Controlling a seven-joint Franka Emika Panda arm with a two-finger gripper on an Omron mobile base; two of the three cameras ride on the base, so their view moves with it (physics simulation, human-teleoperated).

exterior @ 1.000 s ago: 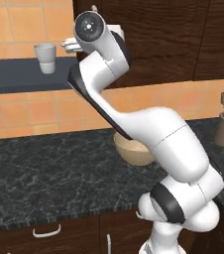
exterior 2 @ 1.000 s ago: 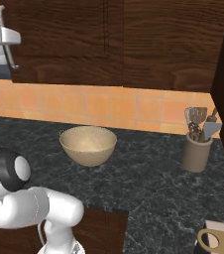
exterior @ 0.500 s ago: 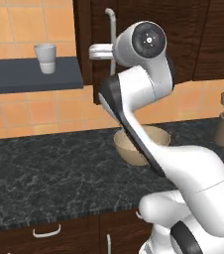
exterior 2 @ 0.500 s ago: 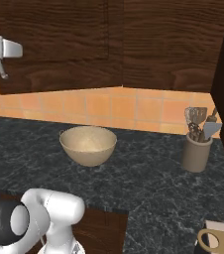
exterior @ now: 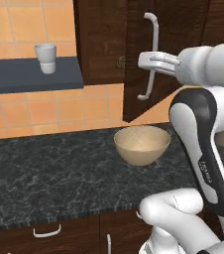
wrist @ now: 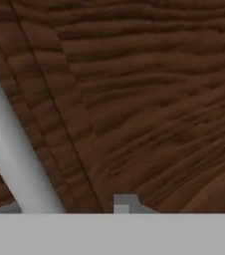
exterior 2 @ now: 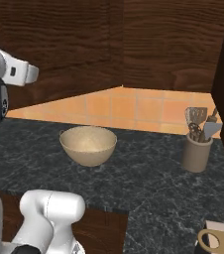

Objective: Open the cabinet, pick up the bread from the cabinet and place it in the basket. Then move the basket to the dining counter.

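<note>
Door of cabinet [exterior: 139, 59] swung partly open above basket [exterior: 142, 144]; gripper [exterior: 144, 60] at the bar handle [exterior: 151, 57], jaws seemingly parted, grip uncertain. Risk: door drifting shut once let go. Bread partly visible inside.

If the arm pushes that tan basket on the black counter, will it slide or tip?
The basket looks rigid, so it probably keeps its shape. Its rounded underside narrows to a small base, so it may rock or tip if pushed at the rim. It appears empty, so likely light and quick to slide.
</note>
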